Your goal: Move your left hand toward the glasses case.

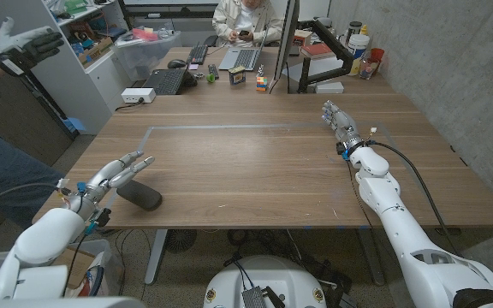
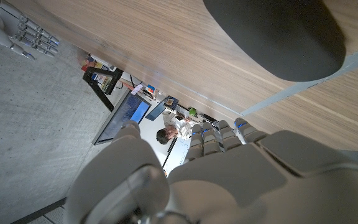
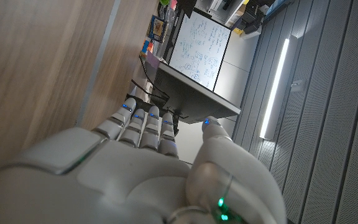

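Observation:
A dark grey oval glasses case [image 1: 139,196] lies on the wooden table near its front left edge. My left hand [image 1: 116,174] hovers just above and beside it, fingers stretched out and apart, holding nothing. In the left wrist view the case [image 2: 277,36] looms close on the palm side of my left hand [image 2: 229,168]. My right hand [image 1: 339,122] stands at the right side of the table, fingers straight and together-ish, empty. The right wrist view shows the palm side of that right hand [image 3: 148,162] over bare wood.
A taped rectangle outline [image 1: 255,128] marks the table's middle. At the far edge stand a keyboard [image 1: 166,81], laptop [image 1: 245,58], small cubes [image 1: 262,83] and a monitor arm [image 1: 328,47]. A person [image 1: 246,19] sits behind the table; another person's gloved hand [image 1: 24,44] shows at top left.

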`<action>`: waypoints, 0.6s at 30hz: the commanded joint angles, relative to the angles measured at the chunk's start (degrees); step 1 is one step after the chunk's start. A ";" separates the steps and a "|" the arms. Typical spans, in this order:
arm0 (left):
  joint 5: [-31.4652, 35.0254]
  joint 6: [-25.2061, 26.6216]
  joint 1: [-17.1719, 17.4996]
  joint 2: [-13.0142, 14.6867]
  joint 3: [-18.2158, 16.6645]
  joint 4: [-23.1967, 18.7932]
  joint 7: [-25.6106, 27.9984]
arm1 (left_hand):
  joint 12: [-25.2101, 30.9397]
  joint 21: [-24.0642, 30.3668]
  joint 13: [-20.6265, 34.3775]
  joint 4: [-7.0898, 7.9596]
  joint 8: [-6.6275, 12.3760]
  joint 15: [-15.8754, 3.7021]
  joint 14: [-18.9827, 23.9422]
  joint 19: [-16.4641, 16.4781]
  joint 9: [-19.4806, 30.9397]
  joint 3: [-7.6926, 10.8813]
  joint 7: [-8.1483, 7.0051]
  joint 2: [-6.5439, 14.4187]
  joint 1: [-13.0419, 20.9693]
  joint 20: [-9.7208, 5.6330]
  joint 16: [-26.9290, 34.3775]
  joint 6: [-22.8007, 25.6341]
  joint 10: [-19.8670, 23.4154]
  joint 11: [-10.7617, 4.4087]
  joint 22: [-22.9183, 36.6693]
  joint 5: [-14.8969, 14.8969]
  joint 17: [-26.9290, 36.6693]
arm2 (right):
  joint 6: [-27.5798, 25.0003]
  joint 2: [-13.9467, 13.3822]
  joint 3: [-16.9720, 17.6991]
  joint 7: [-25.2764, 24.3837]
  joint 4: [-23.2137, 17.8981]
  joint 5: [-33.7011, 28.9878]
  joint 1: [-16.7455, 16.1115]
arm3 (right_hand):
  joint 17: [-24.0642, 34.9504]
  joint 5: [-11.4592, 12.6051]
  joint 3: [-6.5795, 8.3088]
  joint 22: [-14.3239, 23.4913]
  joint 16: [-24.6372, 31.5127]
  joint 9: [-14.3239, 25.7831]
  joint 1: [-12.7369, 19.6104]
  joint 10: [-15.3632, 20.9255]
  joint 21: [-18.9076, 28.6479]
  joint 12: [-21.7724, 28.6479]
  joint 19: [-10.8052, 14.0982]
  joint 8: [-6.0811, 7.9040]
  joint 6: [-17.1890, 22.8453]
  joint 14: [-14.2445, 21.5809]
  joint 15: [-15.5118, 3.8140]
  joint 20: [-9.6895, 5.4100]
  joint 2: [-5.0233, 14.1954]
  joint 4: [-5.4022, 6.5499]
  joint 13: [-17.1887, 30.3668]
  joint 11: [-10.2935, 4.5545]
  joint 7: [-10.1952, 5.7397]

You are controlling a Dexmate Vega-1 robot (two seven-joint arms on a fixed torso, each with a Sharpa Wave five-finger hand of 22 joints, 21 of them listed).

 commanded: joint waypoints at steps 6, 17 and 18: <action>5.60 -0.51 -0.54 2.29 1.50 1.35 2.54 | 0.38 0.27 0.22 -0.30 0.32 -0.04 0.34 -0.29 0.14 -0.09 -0.04 -0.08 0.71 0.52 0.32 0.61 0.21 -0.26 0.35 -0.04 0.06 | 0.04 0.18 0.33 -0.10 0.67 -0.13 0.18 | 0.25 0.24 0.26 0.13 -0.11 0.10 -0.39 0.60 -0.41 -0.18 0.70 0.31 0.22 0.46 0.10 -0.26 -0.07 -0.25 0.16 -0.17 -0.04; 8.22 -0.49 0.11 3.04 2.21 1.55 3.75 | 0.34 0.25 0.23 -0.36 0.29 -0.08 0.37 -0.37 0.15 -0.12 -0.28 0.00 0.86 0.69 0.33 0.65 0.13 -0.49 0.36 -0.03 0.06 | 0.10 0.24 0.56 -0.12 1.15 -0.20 0.31 | 0.24 0.24 0.29 0.14 -0.11 0.10 -0.37 0.66 -0.52 -0.16 0.73 0.29 0.17 0.47 0.06 -0.26 -0.03 -0.27 0.16 -0.12 -0.07; 8.49 -0.50 0.12 3.13 2.30 1.56 3.88 | 0.34 0.25 0.23 -0.36 0.28 -0.11 0.38 -0.38 0.15 -0.12 -0.31 0.00 0.86 0.69 0.33 0.63 0.11 -0.53 0.36 -0.03 0.06 | 0.10 0.26 0.56 -0.07 1.28 -0.20 0.39 | 0.24 0.24 0.29 0.14 -0.12 0.10 -0.37 0.65 -0.52 -0.16 0.74 0.29 0.17 0.47 0.06 -0.26 -0.05 -0.28 0.16 -0.14 -0.06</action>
